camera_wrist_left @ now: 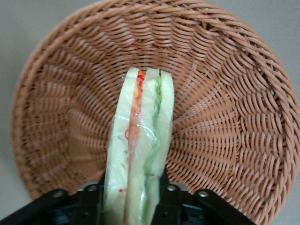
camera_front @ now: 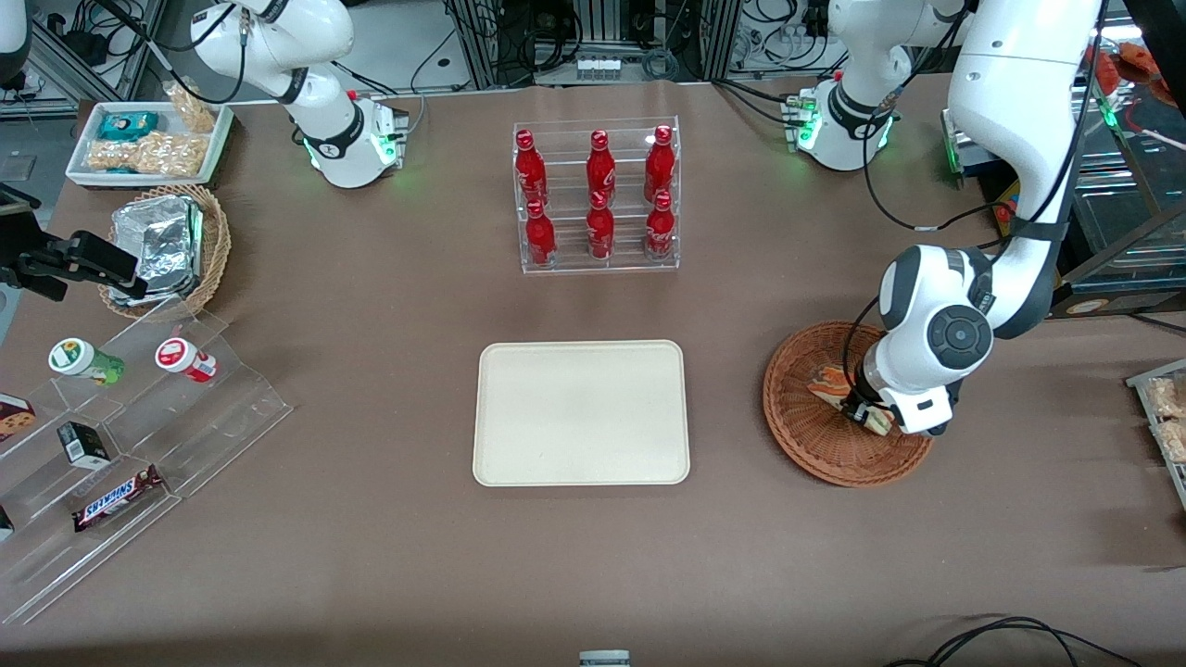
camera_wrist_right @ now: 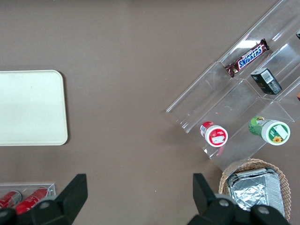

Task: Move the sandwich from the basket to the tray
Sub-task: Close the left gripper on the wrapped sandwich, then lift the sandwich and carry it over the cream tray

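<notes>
The hand (camera_front: 869,414) pinches the wrapped sandwich (camera_wrist_left: 139,150) between its fingers (camera_wrist_left: 89,204), over the wicker basket (camera_wrist_left: 225,117) beneath it.

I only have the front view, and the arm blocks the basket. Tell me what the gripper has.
Observer: The wrist view shows the gripper shut on the sandwich, a finger on each bread face.
Operator: Report whether it has cleared the basket.
Observer: The basket weave fills the wrist view around the sandwich, so the gripper is over the basket; I cannot tell whether the sandwich is lifted.
Operator: Confirm the tray is free.
Observer: The right wrist view shows a bare corner of the tray; your view shows all of it.
</notes>
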{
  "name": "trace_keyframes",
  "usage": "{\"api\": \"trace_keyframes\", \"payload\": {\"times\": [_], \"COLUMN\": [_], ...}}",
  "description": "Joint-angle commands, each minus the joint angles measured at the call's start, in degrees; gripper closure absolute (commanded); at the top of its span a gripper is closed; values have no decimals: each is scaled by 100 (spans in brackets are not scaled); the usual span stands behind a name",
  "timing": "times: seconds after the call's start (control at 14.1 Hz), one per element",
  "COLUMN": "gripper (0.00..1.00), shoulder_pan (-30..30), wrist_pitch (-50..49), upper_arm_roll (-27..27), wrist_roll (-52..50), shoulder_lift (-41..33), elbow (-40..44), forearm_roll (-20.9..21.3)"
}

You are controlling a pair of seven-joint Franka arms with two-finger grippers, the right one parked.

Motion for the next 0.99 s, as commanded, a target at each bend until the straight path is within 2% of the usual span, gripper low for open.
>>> {"api": "trace_keyframes", "payload": {"times": [0.0,0.21,0.35,0.64,0.71,0.78,0.92], "gripper": [96,96,96,90,87,85,89], "shoulder_pan": [-103,-270,-411,-568,-778,-1059,-1429], "wrist_pitch": [-1186,-1550,-1480,-1304,-1304,-1287,-1130], "upper_arm_roll": [-65,-136,-486,-1278,-1279,-1288,-1288], "wrist_roll": [202,281,308,922,975,1141,1274], "shoulder_lift": [-196,-91,120,1103,1349,1569,1825], "elbow": [768,1307,1500,2860,3203,3450,3662], "forearm_roll": [-5,-14,-23,64,221,571,803]}}
